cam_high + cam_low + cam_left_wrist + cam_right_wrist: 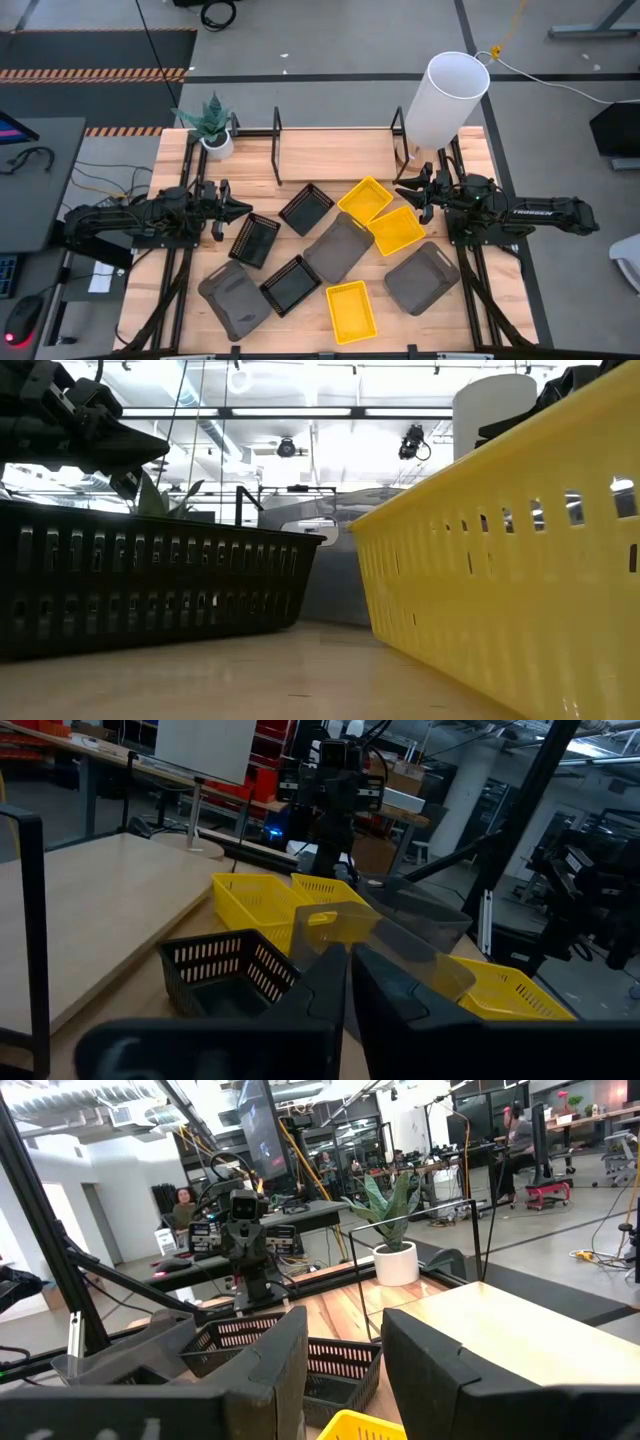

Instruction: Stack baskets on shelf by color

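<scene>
Your left gripper [243, 209], fingers nearly together and empty, hovers just beside the nearest black basket [255, 240], which lies slightly toward you, long axis diagonal. Your right gripper [408, 196], partly open, holds nothing. The shelf [335, 156] is bare.

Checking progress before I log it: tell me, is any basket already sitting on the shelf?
No: in the high view the shelf holds no basket, and all nine lie on the tabletop in front.
</scene>
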Controlling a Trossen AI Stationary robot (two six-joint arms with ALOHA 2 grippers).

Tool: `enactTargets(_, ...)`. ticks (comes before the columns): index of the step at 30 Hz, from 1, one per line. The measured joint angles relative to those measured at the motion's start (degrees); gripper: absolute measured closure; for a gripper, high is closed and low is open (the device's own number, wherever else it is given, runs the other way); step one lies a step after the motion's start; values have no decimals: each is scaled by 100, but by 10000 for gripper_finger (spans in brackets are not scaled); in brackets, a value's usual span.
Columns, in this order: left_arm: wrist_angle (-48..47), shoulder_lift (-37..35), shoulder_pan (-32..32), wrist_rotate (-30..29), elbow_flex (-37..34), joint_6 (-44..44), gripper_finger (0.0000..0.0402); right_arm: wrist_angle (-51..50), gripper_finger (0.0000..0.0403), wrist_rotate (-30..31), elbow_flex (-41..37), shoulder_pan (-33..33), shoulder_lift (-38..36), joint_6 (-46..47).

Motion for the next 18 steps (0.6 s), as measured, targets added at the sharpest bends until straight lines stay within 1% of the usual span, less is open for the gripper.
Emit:
enactTargets(6, 0, 0, -1, -1, 1, 0, 366, 2, 267, 0, -2, -1, 0, 0)
enactTargets(18, 0, 0, 0, -2, -1, 1, 376, 2, 267, 0, -2, 0, 0, 0)
